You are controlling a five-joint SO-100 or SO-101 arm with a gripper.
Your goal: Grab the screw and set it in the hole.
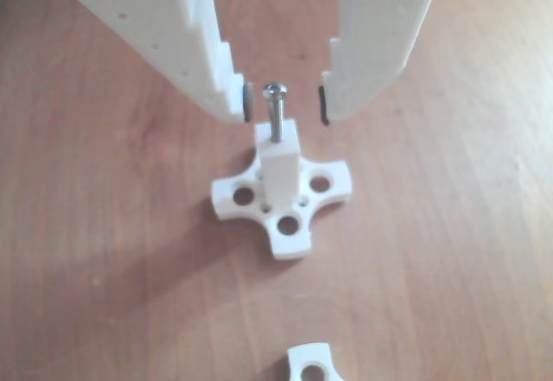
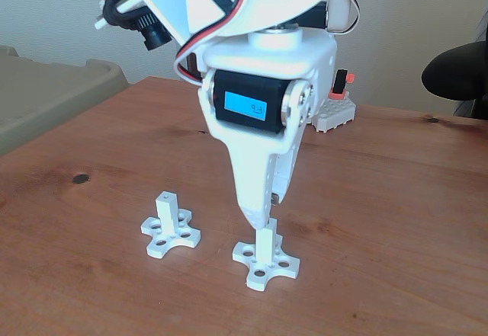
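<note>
I see the wooden tabletop [image 2: 396, 199] carrying two white posts with cross-shaped bases. The gripper [image 1: 285, 104] hangs with its fingers spread, one on each side of the screw [image 1: 275, 109] and not touching it. The nearer post [image 2: 264, 256] stands by the front edge (in the fixed view), and the screw stands upright in the hole [image 1: 276, 142] at its top. The second post [image 2: 169, 231] stands to its left.

A shiny metal screw [image 1: 275, 109] is seen in a matt white plastic post [image 1: 280, 163]. The gripper [image 1: 284, 104] is formed of matt white plastic with faint layer lines. The table [image 1: 449, 251] is of smooth, lightly glossy wood.
</note>
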